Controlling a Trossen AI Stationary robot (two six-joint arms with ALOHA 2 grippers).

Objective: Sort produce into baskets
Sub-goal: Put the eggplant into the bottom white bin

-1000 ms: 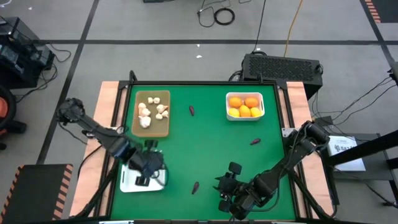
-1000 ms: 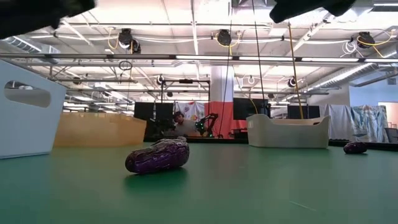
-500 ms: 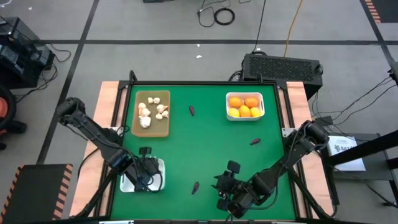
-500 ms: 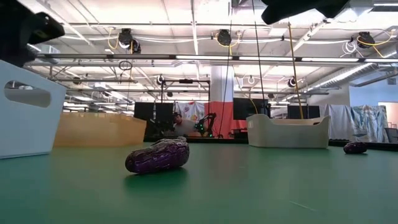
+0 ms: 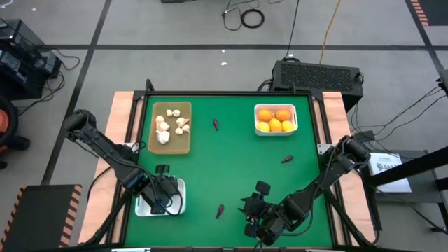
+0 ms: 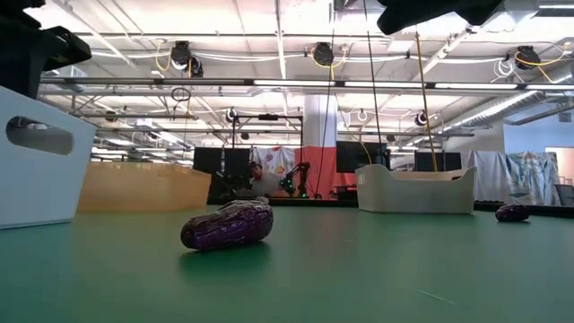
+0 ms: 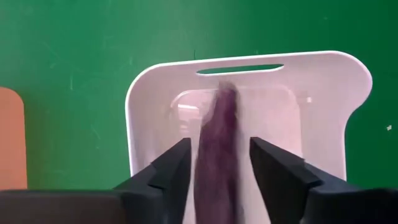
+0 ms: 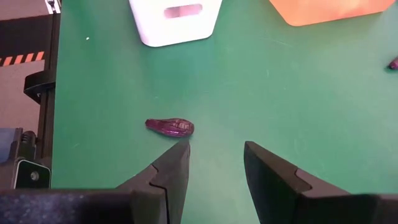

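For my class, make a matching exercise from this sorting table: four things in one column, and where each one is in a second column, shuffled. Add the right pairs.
Things
1. citrus fruits
2. garlic bulbs
3. long eggplant
4. right pincer

Places
A. in the tan plastic tray
B. between the left pincer's fingers, over the near white tray
C. in the far white tray
D. above bare green table, near a small eggplant

Pairs: 1-C, 2-A, 3-B, 4-D

A long purple eggplant (image 7: 219, 146) shows only as a blur between the left end effector (image 7: 219, 163) fingers.
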